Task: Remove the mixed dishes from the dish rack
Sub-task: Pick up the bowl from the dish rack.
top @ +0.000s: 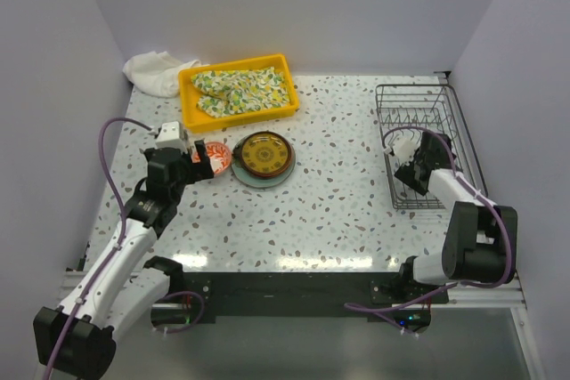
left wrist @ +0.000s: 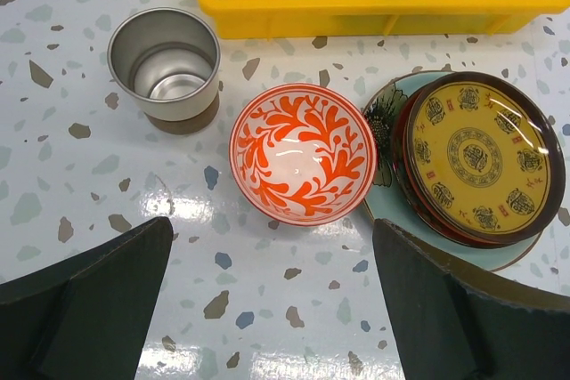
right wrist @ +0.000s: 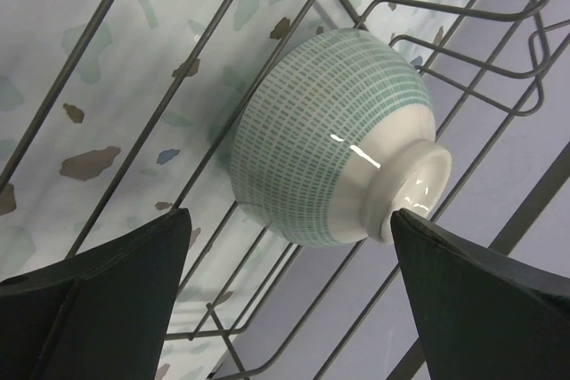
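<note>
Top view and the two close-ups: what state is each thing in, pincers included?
Red-patterned bowl: upright, empty, on the table.
Metal cup: upright, empty.
Brown-yellow plate: stacked on the pale green-blue plate.
Celadon bowl: tipped on its side in the dish rack.
Yellow tray: holds a floral cloth.
Left pincer: open, empty.
Right pincer: open, empty.

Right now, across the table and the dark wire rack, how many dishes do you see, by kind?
Bowls: 2 (red-patterned white bowl, green-dashed white bowl)
Plates: at least 3 (brown-yellow patterned plate, at least one red-brown plate under it, pale blue-green plate)
Cups: 1 (round steel cup)
Total: at least 6
</note>
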Available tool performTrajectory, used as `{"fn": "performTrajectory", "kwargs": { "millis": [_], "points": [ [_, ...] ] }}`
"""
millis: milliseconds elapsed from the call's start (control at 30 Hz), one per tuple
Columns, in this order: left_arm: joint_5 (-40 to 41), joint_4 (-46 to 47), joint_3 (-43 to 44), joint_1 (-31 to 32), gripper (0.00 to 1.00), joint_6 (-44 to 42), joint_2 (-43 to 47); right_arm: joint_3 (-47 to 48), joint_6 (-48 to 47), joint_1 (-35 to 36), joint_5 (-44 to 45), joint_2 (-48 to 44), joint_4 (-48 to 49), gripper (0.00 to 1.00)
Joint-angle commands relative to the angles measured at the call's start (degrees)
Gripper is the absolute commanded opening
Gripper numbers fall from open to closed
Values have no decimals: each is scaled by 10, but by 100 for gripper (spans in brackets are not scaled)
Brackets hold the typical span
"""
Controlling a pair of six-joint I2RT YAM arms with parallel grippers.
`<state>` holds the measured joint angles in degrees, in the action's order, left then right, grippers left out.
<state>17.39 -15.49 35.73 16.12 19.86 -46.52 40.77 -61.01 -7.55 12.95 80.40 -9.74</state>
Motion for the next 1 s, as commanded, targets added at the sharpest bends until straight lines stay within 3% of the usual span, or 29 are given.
{"fn": "performTrajectory", "kwargs": {
  "millis": [0,967],
  "points": [
    [5,23,-2,-5,100,-12,-4,-7,-19,1,9,-10,61,99],
    [0,21,-3,-8,100,-12,-11,-44,-63,13,33,42,117,99]
  ]
}}
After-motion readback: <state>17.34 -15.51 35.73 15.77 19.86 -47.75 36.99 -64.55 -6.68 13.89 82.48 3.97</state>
